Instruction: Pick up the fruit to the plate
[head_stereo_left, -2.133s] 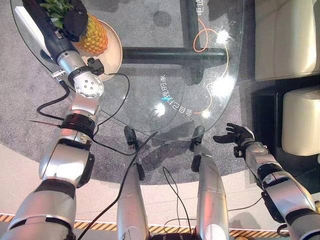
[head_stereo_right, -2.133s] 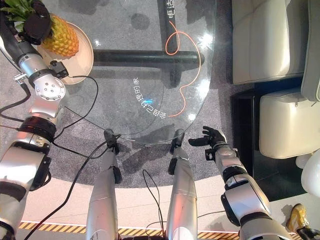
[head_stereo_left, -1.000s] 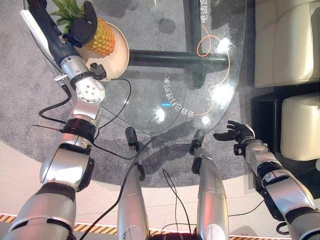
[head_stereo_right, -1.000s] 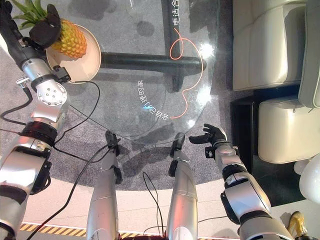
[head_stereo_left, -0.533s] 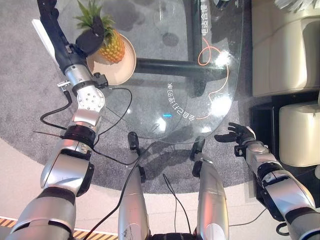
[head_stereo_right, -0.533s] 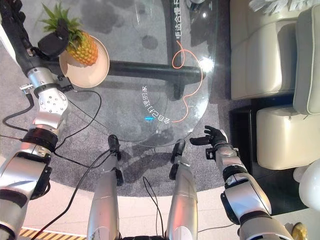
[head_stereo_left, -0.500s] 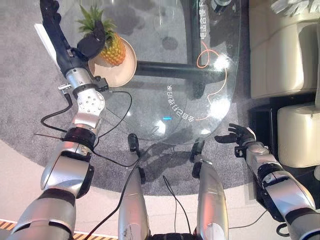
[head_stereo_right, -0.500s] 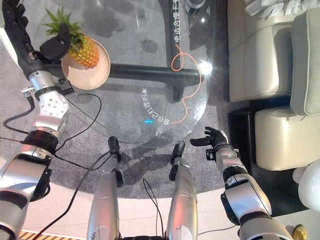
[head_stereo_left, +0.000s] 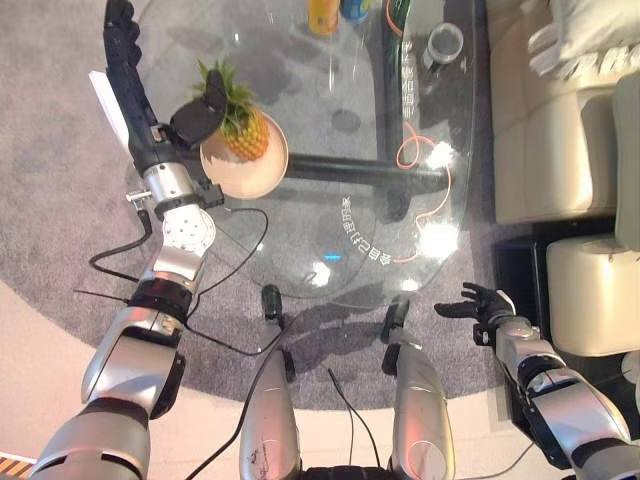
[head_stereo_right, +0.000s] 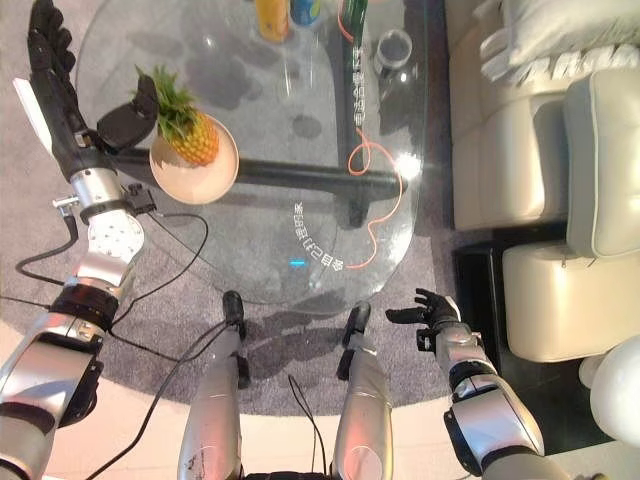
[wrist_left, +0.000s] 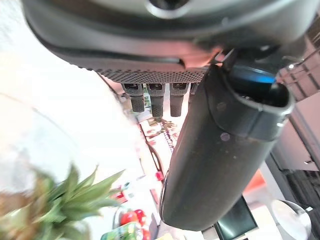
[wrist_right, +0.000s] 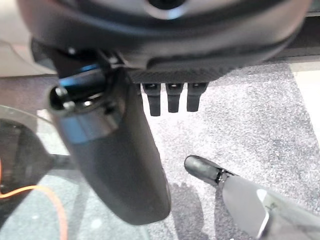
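an orange-yellow pineapple with a diamond-scaled skin and spiky green crown sits on a round tan plate. the clear oval glass table carries white printed characters and an orange curling line. both hands are black; the carpet is speckled grey.

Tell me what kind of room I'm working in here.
Probably a living room or lounge: a round glass coffee table on grey carpet, with cream sofa seats beside it. A pineapple stands on a plate, with drink cans at the far edge.
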